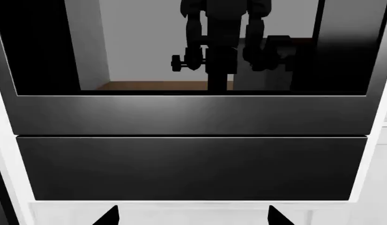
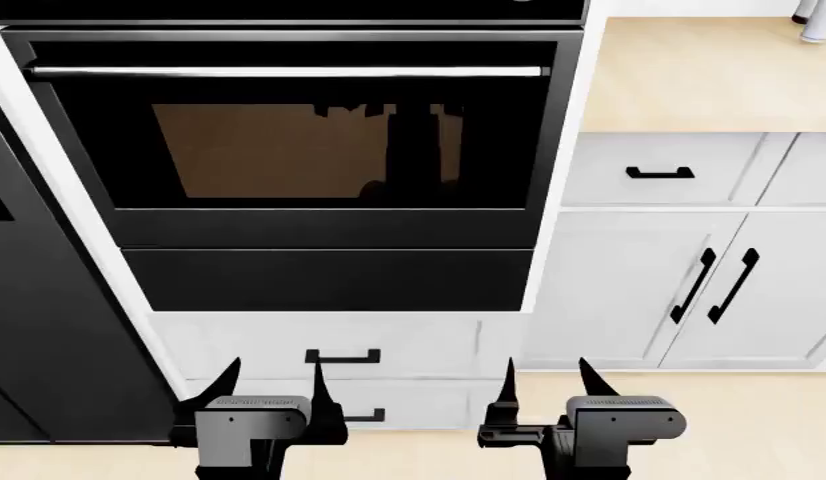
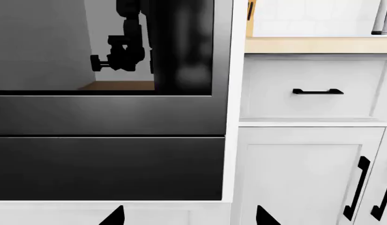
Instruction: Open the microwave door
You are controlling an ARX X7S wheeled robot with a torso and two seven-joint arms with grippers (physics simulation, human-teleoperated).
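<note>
The microwave door is out of view. A black built-in oven (image 2: 306,150) with a silver bar handle (image 2: 286,72) and a dark glass window fills the wall in front of me. A black strip (image 2: 293,8) of another appliance runs along the top edge above it. My left gripper (image 2: 273,375) and right gripper (image 2: 547,375) hover low in front of the white drawers under the oven, both open and empty. The left gripper (image 1: 193,218) faces the oven's lower black panel (image 1: 193,166). The right gripper (image 3: 190,218) faces that panel's right end (image 3: 106,166).
A black tall appliance (image 2: 40,330) stands at the left. White drawers with a black handle (image 2: 342,356) sit under the oven. To the right are a wooden countertop (image 2: 707,70), a white drawer (image 2: 660,173) and cabinet doors with black handles (image 2: 693,285).
</note>
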